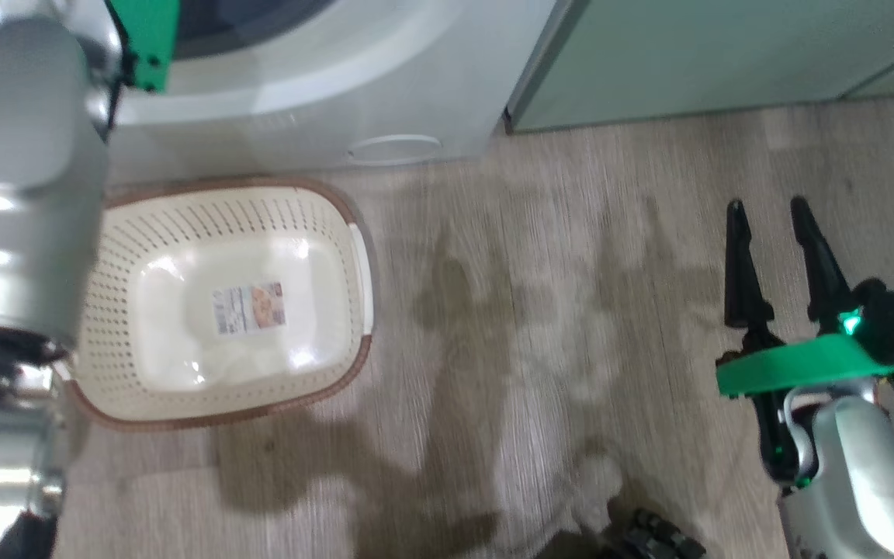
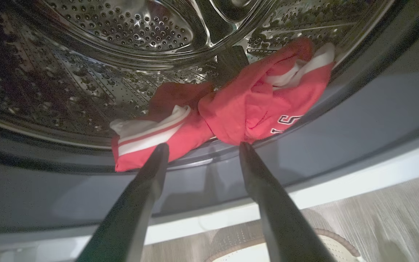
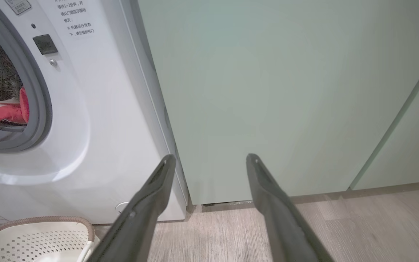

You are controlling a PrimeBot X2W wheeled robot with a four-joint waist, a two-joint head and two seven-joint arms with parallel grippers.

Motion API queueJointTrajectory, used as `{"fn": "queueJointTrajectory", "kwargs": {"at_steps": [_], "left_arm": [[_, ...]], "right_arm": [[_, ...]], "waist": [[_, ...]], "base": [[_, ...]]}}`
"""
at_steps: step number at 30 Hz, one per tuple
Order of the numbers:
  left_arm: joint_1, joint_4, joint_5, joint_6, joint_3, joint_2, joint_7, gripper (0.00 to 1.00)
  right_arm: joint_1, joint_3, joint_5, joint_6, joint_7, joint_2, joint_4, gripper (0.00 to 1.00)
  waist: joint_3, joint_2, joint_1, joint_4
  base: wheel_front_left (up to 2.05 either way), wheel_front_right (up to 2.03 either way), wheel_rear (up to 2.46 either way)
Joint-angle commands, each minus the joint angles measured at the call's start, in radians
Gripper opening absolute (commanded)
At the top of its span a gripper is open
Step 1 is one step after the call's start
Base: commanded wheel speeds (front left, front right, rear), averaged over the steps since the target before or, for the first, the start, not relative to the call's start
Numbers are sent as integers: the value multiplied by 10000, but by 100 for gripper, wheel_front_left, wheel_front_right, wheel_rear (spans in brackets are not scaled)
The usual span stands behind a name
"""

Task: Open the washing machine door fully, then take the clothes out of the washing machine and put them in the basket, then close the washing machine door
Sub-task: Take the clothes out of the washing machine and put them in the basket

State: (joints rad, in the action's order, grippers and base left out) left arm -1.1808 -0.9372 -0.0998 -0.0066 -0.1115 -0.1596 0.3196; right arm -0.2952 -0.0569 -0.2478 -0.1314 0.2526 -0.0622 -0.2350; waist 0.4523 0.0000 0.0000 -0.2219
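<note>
The white washing machine (image 1: 299, 93) stands at the top left of the head view, its drum mouth uncovered; its door is out of view. Red clothes (image 2: 246, 105) with white stripes lie at the front of the steel drum, draped onto the grey seal (image 2: 358, 120). My left gripper (image 2: 202, 147) is open, its fingertips just short of the clothes, nothing between them. The cream basket (image 1: 338, 225) sits on the floor before the machine, holding only its paper label. My right gripper (image 1: 765, 208) is open over the floor at the right. Red clothes (image 3: 2, 112) also show through the drum mouth.
Pale green cabinets (image 1: 726, 54) stand right of the machine. The wood-look floor (image 1: 556, 310) stretches between the basket and my right arm. My pale left forearm (image 1: 20, 194) covers the left edge of the head view. A dark object (image 1: 649, 536) lies at the bottom edge.
</note>
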Motion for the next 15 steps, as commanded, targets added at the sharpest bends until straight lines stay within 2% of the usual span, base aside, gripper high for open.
{"fn": "queueJointTrajectory", "kwargs": {"at_steps": [1,15], "left_arm": [[-448,234,-113,120,96,-476,86,100],[-2643,-863,-679,423,-402,-1455,574,100]], "right_arm": [[-127,-227,-91,7,92,60,350,100],[-927,-236,-168,7,92,114,646,100]], "waist": [[510,0,0,-176],[2097,0,0,-506]], "base": [[0,0,0],[0,0,0]]}}
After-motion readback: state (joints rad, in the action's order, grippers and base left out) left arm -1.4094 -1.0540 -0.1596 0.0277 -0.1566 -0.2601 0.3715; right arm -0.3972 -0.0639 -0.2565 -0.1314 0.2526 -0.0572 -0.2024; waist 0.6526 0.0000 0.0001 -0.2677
